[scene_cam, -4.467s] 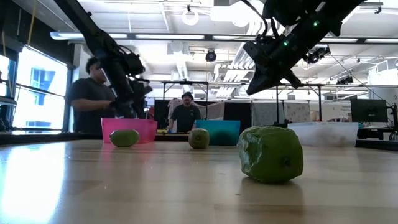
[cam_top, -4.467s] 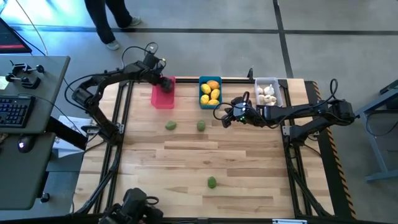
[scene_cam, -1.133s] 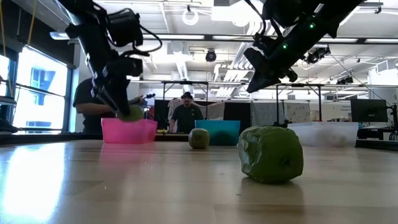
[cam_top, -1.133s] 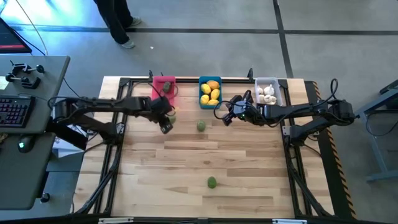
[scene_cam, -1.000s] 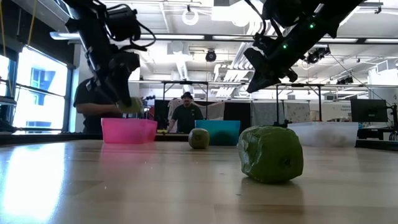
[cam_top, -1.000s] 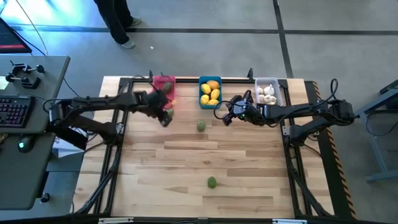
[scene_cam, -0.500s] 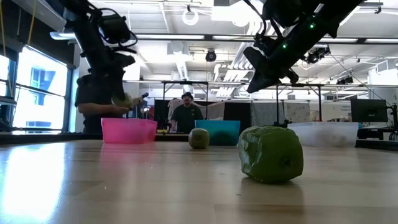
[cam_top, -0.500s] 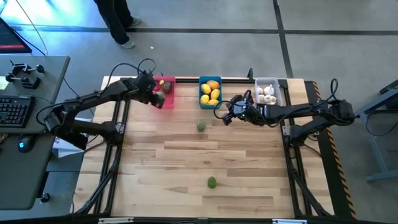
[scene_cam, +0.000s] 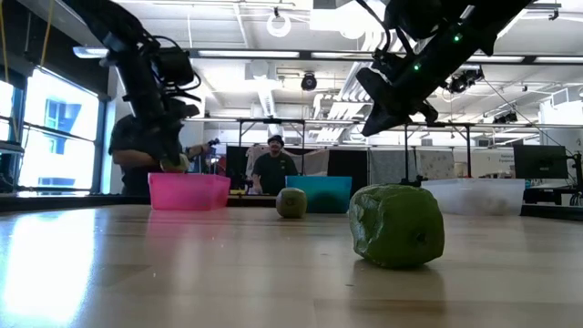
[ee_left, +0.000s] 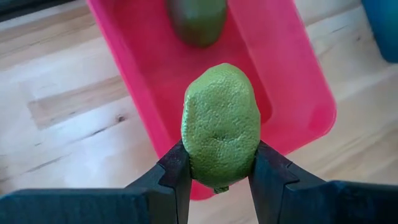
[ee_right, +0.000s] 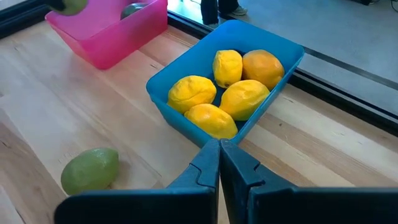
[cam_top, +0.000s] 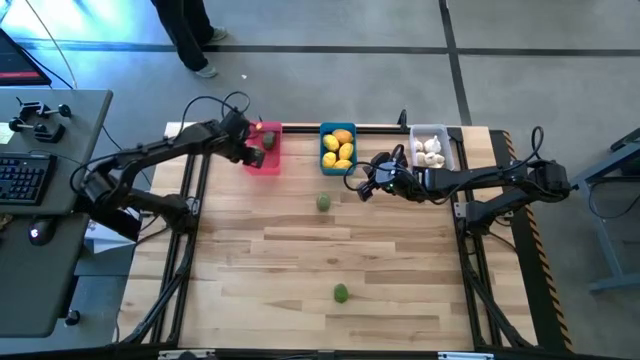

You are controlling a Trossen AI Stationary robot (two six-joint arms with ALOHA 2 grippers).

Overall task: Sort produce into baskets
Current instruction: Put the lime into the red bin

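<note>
- Left gripper (ee_left: 219,180): hanging over the pink basket (ee_left: 298,68) at the table's far left; its fingers (ee_left: 175,177) are clamping a green fruit (ee_left: 221,127) from both sides, upright between them.
- Pink basket contents: one dark green piece (ee_left: 198,18) is already lying inside, beyond the held one.
- Blue basket (ee_right: 283,59): sitting in the middle of the far row, holding five yellow-orange lemon-like pieces (ee_right: 214,93).
- White basket (cam_top: 430,150): sitting at the far right, holding pale garlic-like pieces.
- Right gripper (ee_right: 219,163): waiting just in front of the blue basket, fingers pressed together and carrying nothing.
- Loose produce: one green piece (cam_top: 324,202) is lying on the table (cam_top: 400,270) near the blue basket; another (cam_top: 341,293) is lying well apart, toward the near edge.
- Step in hand, as judged: delivering the held green fruit to the pink basket.
- Next move, as judged: the fruit is sitting over the basket's inside, so the fingers are ready to part; then the two loose green pieces are waiting to be fetched.
</note>
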